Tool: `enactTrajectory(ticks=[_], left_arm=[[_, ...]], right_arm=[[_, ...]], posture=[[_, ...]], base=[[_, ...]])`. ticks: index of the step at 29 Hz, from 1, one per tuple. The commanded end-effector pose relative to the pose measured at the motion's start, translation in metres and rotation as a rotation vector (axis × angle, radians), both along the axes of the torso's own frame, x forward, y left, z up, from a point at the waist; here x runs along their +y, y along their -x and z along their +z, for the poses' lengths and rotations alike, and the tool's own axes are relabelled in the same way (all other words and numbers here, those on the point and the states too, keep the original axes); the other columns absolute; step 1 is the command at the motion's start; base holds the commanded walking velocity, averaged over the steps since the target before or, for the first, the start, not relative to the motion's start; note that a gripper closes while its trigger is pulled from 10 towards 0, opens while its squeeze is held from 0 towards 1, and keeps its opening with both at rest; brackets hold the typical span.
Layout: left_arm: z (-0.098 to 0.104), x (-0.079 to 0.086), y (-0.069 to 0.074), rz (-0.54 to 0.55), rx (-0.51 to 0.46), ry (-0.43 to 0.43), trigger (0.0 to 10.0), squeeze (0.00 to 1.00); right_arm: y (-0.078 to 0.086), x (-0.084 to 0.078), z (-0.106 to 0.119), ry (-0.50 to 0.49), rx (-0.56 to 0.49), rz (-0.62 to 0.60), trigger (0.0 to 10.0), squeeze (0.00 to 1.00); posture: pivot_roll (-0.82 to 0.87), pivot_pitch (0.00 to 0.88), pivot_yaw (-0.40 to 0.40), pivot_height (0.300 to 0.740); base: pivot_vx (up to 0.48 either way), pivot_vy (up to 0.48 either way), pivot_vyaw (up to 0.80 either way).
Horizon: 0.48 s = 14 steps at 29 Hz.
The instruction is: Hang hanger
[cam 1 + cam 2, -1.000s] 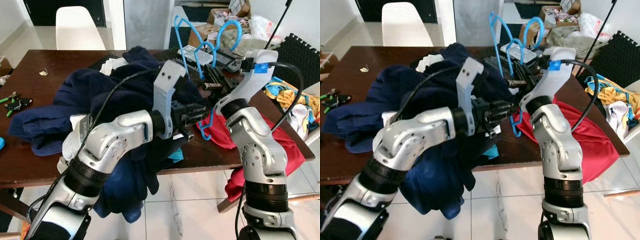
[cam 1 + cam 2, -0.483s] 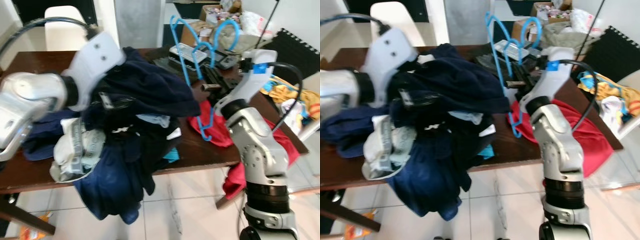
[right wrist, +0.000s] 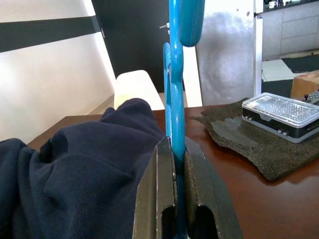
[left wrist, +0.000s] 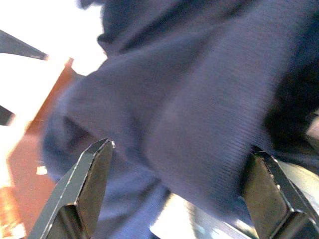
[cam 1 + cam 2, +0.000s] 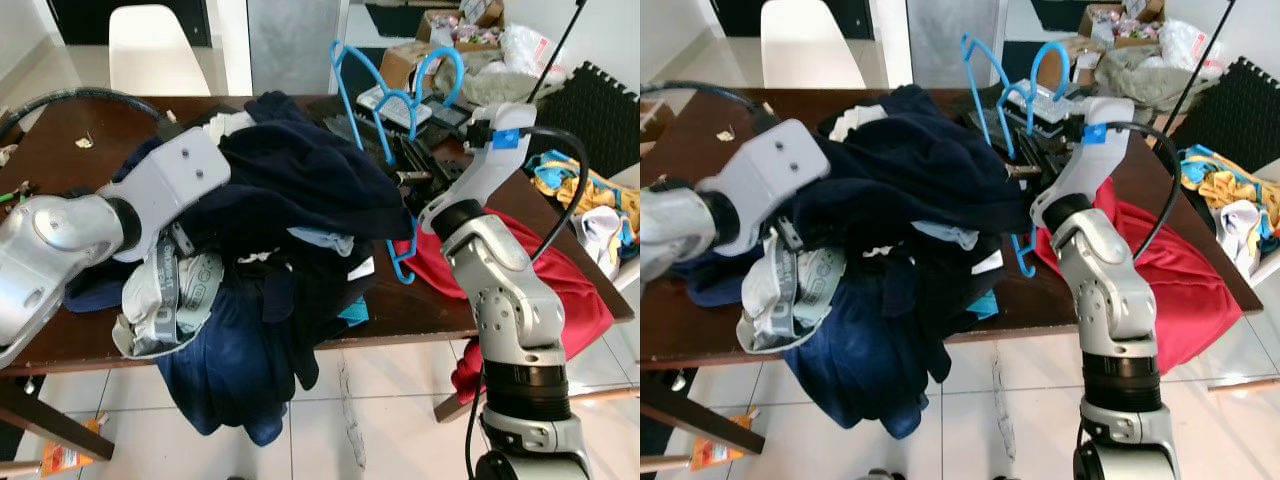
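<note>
A blue plastic hanger point(image 5: 372, 112) stands upright over the table's far right part, its lower end reaching down to the red cloth. My right gripper point(image 3: 175, 164) is shut on its bar, just right of a big heap of navy clothes point(image 5: 300, 190) that spills over the table's front edge. On the left of the heap my left arm point(image 5: 100, 225) reaches in. My left gripper point(image 4: 182, 149) is open, with its fingers point(image 4: 87, 184) wide apart and navy cloth close in front of them. A grey-white garment point(image 5: 160, 300) hangs under that wrist.
The dark wooden table point(image 5: 60, 160) carries a red cloth point(image 5: 560, 290) on its right end and a clear tool case point(image 5: 400, 100) on a dark mat behind the hanger. A white chair point(image 5: 155, 50) stands behind. Boxes and loose clothes point(image 5: 470, 60) crowd the back right.
My left arm has swung from the middle of the heap to its left side, where its gripper now faces the navy cloth. The right gripper still holds the hanger. The view has shifted slightly.
</note>
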<state>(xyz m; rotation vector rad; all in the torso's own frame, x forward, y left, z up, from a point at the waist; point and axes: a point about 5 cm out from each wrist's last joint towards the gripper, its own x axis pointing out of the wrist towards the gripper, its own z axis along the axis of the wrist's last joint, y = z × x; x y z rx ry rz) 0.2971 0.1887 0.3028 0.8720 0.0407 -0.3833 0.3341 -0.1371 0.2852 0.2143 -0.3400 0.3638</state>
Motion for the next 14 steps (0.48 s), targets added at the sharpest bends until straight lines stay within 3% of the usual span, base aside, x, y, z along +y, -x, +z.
enactTrajectory(ticks=[1,5,9,10,11,14], left_arm=[[-0.016,-0.011,-0.008,-0.033,0.008,0.023,10.0,0.00],[-0.020,-0.027,-0.016,-0.069,-0.032,0.031,10.0,0.00],[-0.016,-0.030,-0.017,-0.074,-0.060,0.042,10.0,0.00],[-0.014,-0.032,-0.017,-0.076,-0.077,0.053,7.3,0.00],[-0.011,-0.034,-0.017,-0.078,-0.094,0.065,0.0,0.00],[-0.012,-0.038,-0.018,-0.090,-0.097,0.061,0.0,0.00]], right_arm=[[0.000,0.002,0.003,-0.015,-0.017,0.009,10.0,0.00],[0.002,-0.003,0.002,-0.015,-0.019,-0.007,10.0,0.00],[0.002,-0.004,0.002,-0.014,-0.019,-0.011,10.0,0.00],[0.002,-0.004,0.002,-0.013,-0.019,-0.014,10.0,0.00],[0.002,-0.005,0.002,-0.013,-0.020,-0.015,10.0,0.00],[0.002,-0.004,0.002,-0.014,-0.021,-0.016,10.0,0.00]], posture=[[0.16,0.181,-0.029,0.740],[0.15,0.180,-0.025,0.740],[0.15,0.179,-0.021,0.740],[0.15,0.179,-0.021,0.740],[0.15,0.178,-0.019,0.740],[0.14,0.176,-0.016,0.740]], base=[[0.000,0.000,0.00],[0.000,0.000,0.00],[0.000,0.000,0.00],[0.000,0.000,0.00],[0.000,0.000,0.00],[0.000,0.000,0.00]])
